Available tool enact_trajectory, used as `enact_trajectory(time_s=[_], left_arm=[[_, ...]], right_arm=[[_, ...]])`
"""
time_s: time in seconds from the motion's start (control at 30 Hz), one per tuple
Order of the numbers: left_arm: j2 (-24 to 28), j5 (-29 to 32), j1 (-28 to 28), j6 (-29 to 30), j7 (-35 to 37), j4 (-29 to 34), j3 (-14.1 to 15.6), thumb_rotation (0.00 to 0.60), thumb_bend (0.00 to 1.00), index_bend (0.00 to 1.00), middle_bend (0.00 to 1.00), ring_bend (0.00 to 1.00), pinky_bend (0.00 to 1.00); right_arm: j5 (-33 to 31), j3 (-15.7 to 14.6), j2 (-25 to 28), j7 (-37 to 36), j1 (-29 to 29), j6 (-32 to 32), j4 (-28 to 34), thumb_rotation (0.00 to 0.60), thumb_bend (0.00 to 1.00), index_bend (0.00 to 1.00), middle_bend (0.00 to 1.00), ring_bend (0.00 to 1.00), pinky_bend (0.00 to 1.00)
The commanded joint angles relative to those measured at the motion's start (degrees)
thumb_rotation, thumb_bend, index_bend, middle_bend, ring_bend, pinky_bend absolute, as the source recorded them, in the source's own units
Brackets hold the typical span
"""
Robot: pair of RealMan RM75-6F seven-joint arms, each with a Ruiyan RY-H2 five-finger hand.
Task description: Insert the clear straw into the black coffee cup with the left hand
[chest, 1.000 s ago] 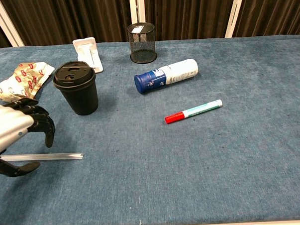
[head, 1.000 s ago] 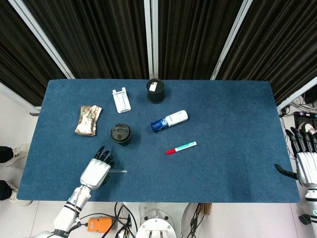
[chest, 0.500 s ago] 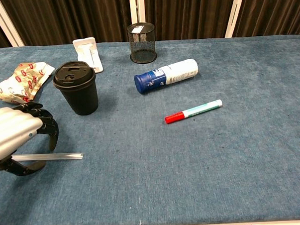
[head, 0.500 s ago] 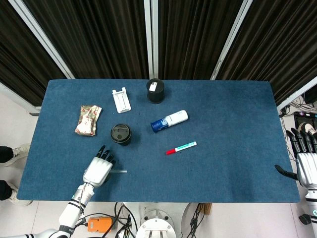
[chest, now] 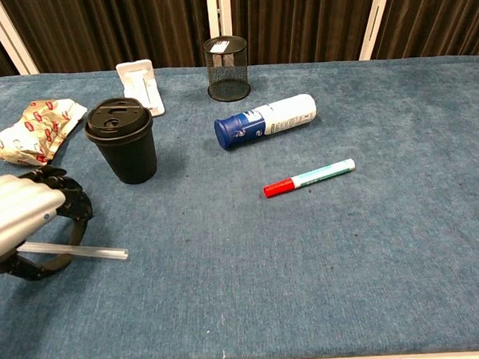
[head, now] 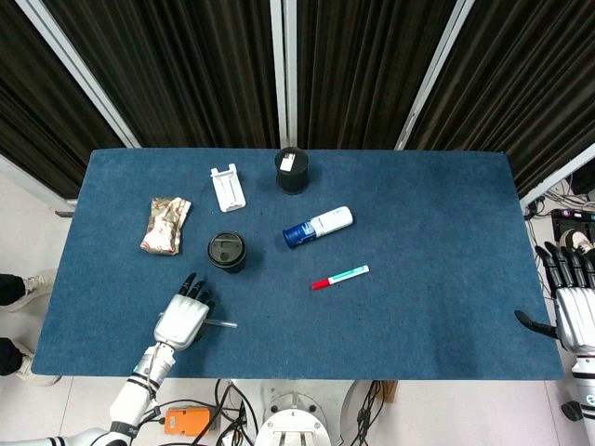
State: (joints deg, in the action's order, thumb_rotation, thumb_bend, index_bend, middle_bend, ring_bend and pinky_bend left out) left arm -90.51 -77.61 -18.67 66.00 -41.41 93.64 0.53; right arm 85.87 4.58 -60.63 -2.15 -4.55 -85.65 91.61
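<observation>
The black coffee cup (head: 227, 251) (chest: 123, 141) stands upright with its lid on, left of the table's middle. Near the front left edge my left hand (head: 182, 318) (chest: 23, 225) curls its fingers and thumb around one end of the clear straw (head: 221, 324) (chest: 91, 251). The straw's free end points right and lies low over the cloth, slightly tilted. This hand is just in front of the cup and a little to its left. My right hand (head: 575, 311) hangs off the table's right edge with its fingers spread and nothing in it.
A crumpled wrapper (head: 165, 223) (chest: 30, 129) lies at the left. Behind the cup are a white holder (head: 228, 188) (chest: 142, 84) and a black mesh pot (head: 292, 171) (chest: 227, 67). A blue-and-white bottle (head: 317, 227) (chest: 265, 120) and a red-capped marker (head: 339, 277) (chest: 309, 177) lie mid-table.
My left hand's fingers have curled in around the straw, and the straw's free end has shifted slightly left and tilted. The right hand has stayed where it was.
</observation>
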Motion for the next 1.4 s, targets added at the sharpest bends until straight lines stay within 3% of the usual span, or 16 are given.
enact_trajectory(time_s=[0.03, 0.23, 0.37, 0.6, 0.7, 1.0, 1.2, 1.4], left_arm=[[2.0, -1.6, 0.6, 2.1, 3.7, 1.6, 0.0, 0.600, 0.40, 0.59, 0.31, 0.13, 0.00], [9.0, -5.1, 2.7, 8.7, 19.8, 7.5, -2.7, 0.600, 0.41, 0.59, 0.32, 0.14, 0.00], [12.3, -6.7, 3.0, 12.9, 37.5, 10.4, -7.3, 0.600, 0.42, 0.59, 0.32, 0.14, 0.00], [9.9, -4.2, -0.5, 13.3, 59.6, 10.2, -15.7, 0.600, 0.45, 0.59, 0.32, 0.11, 0.00], [7.8, -1.7, -2.6, 11.2, 65.4, 9.6, -18.1, 0.600, 0.45, 0.59, 0.32, 0.10, 0.00], [1.0, 7.4, -7.7, 5.0, 78.4, 5.7, -24.2, 0.600, 0.45, 0.59, 0.32, 0.08, 0.00], [-3.3, 9.3, -9.4, 3.7, 78.9, 1.2, -23.8, 0.600, 0.45, 0.59, 0.32, 0.08, 0.00], [-6.1, 7.4, -9.6, 5.8, 76.6, -2.8, -22.1, 0.600, 0.45, 0.59, 0.32, 0.07, 0.00]], right_arm=[[-0.2, -0.3, -0.2, 0.0, 0.0, 0.5, -0.2, 0.600, 0.22, 0.00, 0.09, 0.00, 0.07], [0.0, -1.6, -1.6, 1.1, -0.8, 3.5, -0.9, 0.600, 0.22, 0.00, 0.09, 0.00, 0.07], [0.3, -2.5, -3.1, 1.7, -1.5, 5.6, -1.3, 0.600, 0.22, 0.00, 0.09, 0.00, 0.07], [1.4, -3.6, -3.9, 4.4, -2.4, 7.4, -1.5, 0.600, 0.22, 0.00, 0.09, 0.00, 0.07], [1.3, -3.7, -3.8, 5.1, -2.5, 7.5, -1.1, 0.600, 0.22, 0.00, 0.09, 0.00, 0.07], [0.5, -3.7, -3.6, 5.2, -2.4, 7.8, -1.0, 0.600, 0.22, 0.00, 0.09, 0.00, 0.07], [0.0, -3.6, -3.4, 5.3, -2.4, 7.9, -0.9, 0.600, 0.22, 0.00, 0.09, 0.00, 0.07], [-0.2, -3.6, -3.4, 5.2, -2.4, 8.1, -0.9, 0.600, 0.22, 0.00, 0.09, 0.00, 0.07]])
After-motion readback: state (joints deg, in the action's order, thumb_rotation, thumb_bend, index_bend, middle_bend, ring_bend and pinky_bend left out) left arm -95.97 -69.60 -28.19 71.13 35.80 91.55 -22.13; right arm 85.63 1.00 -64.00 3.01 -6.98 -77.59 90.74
